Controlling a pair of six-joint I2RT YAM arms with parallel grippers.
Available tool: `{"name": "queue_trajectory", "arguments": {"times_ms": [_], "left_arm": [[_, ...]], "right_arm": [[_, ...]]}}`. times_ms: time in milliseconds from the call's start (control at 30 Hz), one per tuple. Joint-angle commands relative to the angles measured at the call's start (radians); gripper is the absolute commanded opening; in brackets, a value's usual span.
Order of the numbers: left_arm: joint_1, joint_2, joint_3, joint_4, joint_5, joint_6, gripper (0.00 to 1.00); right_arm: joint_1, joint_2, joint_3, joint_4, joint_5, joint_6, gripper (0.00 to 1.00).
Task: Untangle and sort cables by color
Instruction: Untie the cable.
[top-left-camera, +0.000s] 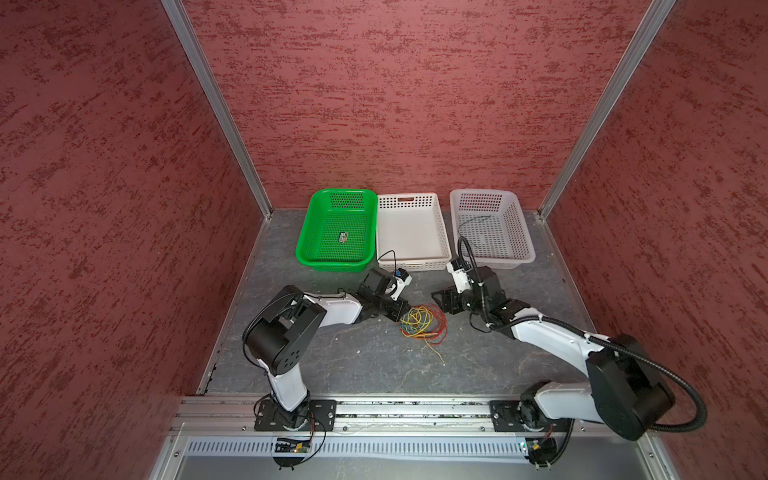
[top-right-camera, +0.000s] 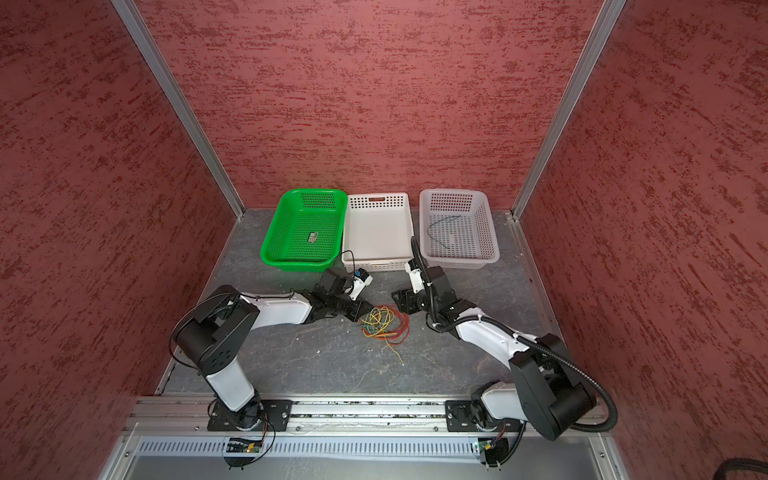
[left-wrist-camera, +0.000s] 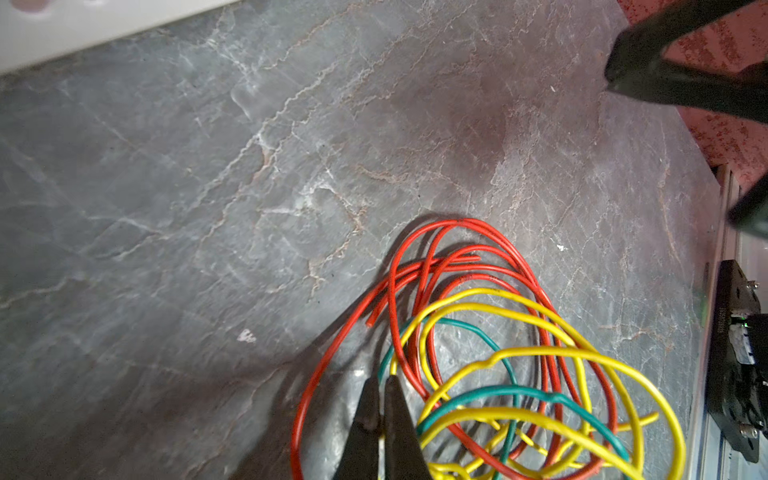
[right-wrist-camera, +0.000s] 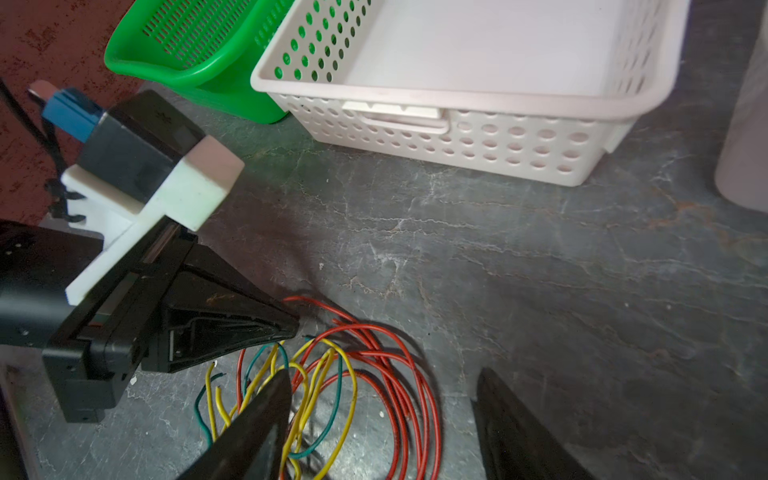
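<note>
The cables (top-left-camera: 424, 326) (top-right-camera: 384, 326) lie tangled on the grey floor between my arms: thin red, yellow and green loops (left-wrist-camera: 540, 352). My left gripper (left-wrist-camera: 384, 379) (top-left-camera: 400, 316) is shut at the left edge of the tangle. A yellow strand shows between its fingertips; a green strand also meets the tips, and I cannot tell if it is pinched. My right gripper (right-wrist-camera: 384, 370) (top-left-camera: 438, 301) hovers open over the red loops (right-wrist-camera: 353, 400) at the right side, nothing between its fingers.
Three baskets stand along the back wall: a green basket (top-left-camera: 303, 245), a white tray (top-left-camera: 444, 232) and a white perforated basket (top-left-camera: 525, 237) with a thin dark wire (top-left-camera: 473, 226) in it. Red walls close in three sides.
</note>
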Motion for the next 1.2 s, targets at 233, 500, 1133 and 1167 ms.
{"name": "queue_trajectory", "arguments": {"times_ms": [233,500,1133,1167], "left_arm": [[0.003,-0.067,-0.007,0.023,0.019,0.008,0.0],[0.003,-0.134,-0.011,0.009,0.002,0.005,0.0],[0.084,-0.431,-0.058,0.026,0.015,-0.049,0.0],[0.094,-0.451,-0.06,0.022,0.02,-0.051,0.0]], "right_arm": [[0.095,0.073,0.034,0.071,-0.014,-0.014,0.72],[0.163,0.175,0.079,0.053,0.063,-0.024,0.72],[0.169,0.268,0.061,0.086,0.115,0.002,0.66],[0.169,0.272,0.061,0.087,0.118,0.001,0.65]]}}
